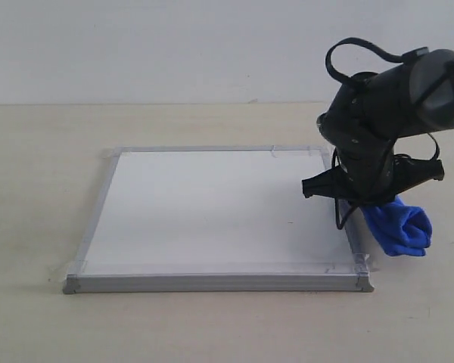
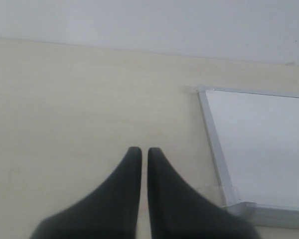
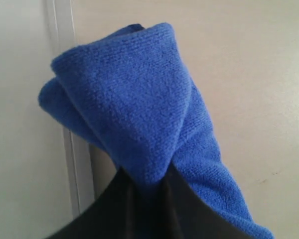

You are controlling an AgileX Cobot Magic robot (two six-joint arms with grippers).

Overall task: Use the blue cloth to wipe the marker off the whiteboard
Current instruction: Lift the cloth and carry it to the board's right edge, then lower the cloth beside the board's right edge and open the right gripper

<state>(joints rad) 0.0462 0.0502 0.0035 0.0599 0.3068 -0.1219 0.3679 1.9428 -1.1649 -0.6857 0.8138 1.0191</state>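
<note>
Jaws of the right gripper (image 3: 148, 191) were clamped on the bright blue fleecy cloth (image 3: 134, 109). Its bunched bulk bulged out beyond the fingertips, over the grey aluminium frame (image 3: 72, 149) of the square white whiteboard (image 1: 212, 212) and the beige table (image 1: 30, 189) beside it. Jaws of the left gripper (image 2: 143, 155) were pressed almost together on nothing, with a board corner ahead and to one side of them. No red marker line showed on the visible board, though the arm hid a patch near the right jaws. By that, the wiping step looked finished or nearly so. The next move would call for uncovering the hidden patch, then pressing the cloth across any ink found there.
</note>
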